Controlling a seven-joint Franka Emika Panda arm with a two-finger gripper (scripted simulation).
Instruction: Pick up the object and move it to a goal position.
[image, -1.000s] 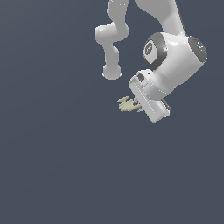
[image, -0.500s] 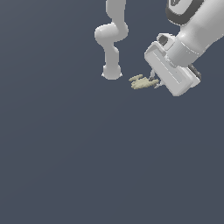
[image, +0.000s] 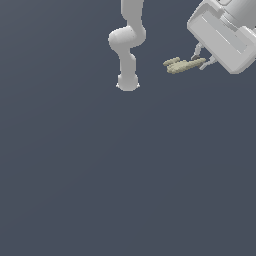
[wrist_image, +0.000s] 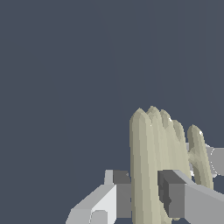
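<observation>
While the gripper (image: 204, 59) sits at about two o'clock in the exterior view, up in the corner of the frame, its two fingers are clamped on the object (image: 183, 65), a pale beige lump with ridged, finger-like lobes. In the wrist view the grey finger pads (wrist_image: 171, 192) press against either side of the object (wrist_image: 155, 166), whose ridged lobes stick out past the fingertips. Held this way, the object pokes out toward nine o'clock from the hand in the exterior view, between the white hand and the arm's base column (image: 127, 75), near the base yet apart from it.

By my reading, the pick is done and the carry to the goal is the step in hand. No goal marker shows in either view, so I cannot tell how much travel is left. The next move calls for a steady hold, since only one end of the object is pinched, then a smooth transfer without jolts.
</observation>
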